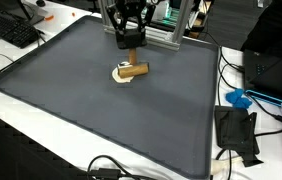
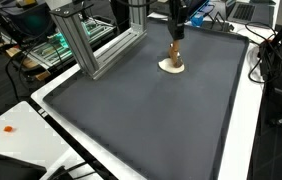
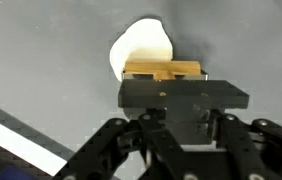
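— So what is the gripper (image 3: 163, 88) doing?
— It is closed on a wooden block (image 3: 162, 71), which sits between its fingers in the wrist view.

— And below the block?
— A white disc (image 3: 143, 47) lies just under and beyond it, on the grey mat (image 1: 71, 110).

— Anything further out?
— Behind the gripper stands a metal frame (image 2: 86, 40); a keyboard (image 1: 9, 28) lies off the mat's edge.

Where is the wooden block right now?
In both exterior views the wooden block lies over a small white disc on the dark mat, directly under the gripper, near the mat's far edge.
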Available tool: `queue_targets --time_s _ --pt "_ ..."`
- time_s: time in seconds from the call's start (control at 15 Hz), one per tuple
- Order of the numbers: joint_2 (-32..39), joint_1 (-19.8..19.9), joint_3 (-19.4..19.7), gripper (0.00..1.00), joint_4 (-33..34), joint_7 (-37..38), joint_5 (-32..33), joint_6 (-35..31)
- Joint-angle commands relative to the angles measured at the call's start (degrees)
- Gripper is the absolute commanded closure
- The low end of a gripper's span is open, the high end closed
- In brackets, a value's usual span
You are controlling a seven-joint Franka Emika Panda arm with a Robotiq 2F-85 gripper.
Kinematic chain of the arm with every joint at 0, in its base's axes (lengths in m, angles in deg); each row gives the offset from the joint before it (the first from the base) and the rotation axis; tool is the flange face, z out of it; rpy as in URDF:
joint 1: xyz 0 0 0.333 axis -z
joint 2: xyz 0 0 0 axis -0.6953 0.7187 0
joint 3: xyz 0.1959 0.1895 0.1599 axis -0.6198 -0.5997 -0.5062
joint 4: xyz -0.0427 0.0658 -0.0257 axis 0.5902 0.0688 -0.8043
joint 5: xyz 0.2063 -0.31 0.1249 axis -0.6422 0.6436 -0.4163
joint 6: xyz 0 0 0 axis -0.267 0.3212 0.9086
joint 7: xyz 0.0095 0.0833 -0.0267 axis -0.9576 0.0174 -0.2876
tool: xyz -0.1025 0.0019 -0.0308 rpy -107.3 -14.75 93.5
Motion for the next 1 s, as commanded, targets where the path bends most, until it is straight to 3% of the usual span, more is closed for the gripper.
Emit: queue_targets --time_s 0.0,0.67,0.93 --pt "-0.07 0.22 0.56 0.78 -1.12 -0.08 0.72 4.42" --pt "-1.95 0.34 1.41 0.78 -2.33 0.49 0.43 8.67" --pt "-3.62 0.44 1.69 0.78 -3.73 3.73 -2.85 5.49"
